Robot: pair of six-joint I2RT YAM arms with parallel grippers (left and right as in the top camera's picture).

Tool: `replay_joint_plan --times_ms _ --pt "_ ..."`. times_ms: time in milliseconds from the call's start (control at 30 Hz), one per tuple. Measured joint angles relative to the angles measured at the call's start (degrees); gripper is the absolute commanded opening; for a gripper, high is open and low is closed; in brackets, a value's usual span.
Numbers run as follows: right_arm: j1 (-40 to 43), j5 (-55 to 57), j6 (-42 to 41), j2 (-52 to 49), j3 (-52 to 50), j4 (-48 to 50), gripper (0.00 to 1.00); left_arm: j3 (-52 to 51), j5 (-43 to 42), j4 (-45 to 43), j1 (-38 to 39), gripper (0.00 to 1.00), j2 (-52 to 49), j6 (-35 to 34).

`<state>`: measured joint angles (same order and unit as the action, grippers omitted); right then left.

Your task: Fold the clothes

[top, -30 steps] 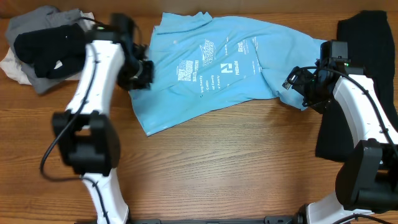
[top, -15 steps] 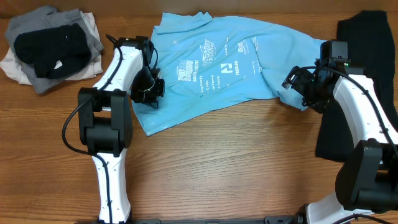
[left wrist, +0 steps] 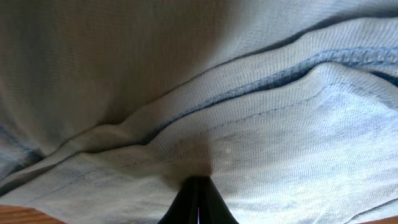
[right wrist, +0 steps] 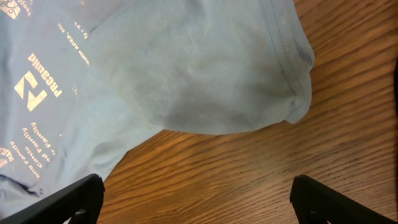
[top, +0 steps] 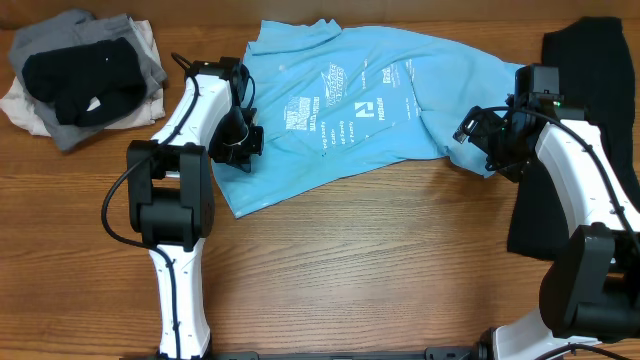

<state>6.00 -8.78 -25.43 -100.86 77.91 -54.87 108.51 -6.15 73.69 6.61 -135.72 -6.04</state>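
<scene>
My left end effector (left wrist: 198,202) was clenched at the left edge of the light sky-blue knit T-shirt (top: 350,110), its dark tips meeting a ridged, double-stitched hem. Whether any cloth was pinched I could not tell. The shirt lay spread and rumpled across the far middle of the grained wooden worktop (top: 380,260), its white print facing up. My right end effector (right wrist: 199,202) hung released, jaws wide, over the shirt's rounded right sleeve fold and bare wood. A large plain black garment (top: 585,60) draped at the far right. A crumpled heap of grey, black and cream clothes (top: 80,70) sat at the far left.
</scene>
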Motion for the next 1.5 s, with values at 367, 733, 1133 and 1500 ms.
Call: replay_joint_plan --times_ms 367,733,1133,1500 --pt "0.0 0.0 1.2 0.0 0.0 -0.2 1.00 1.7 0.0 3.5 -3.3 0.04 -1.4 -1.1" --pt "0.0 0.0 1.3 0.0 0.0 0.2 1.00 1.7 3.0 8.5 -16.4 0.04 -2.2 -1.6" --pt "0.0 0.0 1.4 0.0 -0.2 1.4 1.00 0.6 9.3 13.2 -18.9 0.04 -2.7 -5.3" --pt "0.0 0.0 1.7 0.0 -0.4 4.6 0.54 -0.6 13.2 15.0 -19.9 0.08 8.1 -7.1"
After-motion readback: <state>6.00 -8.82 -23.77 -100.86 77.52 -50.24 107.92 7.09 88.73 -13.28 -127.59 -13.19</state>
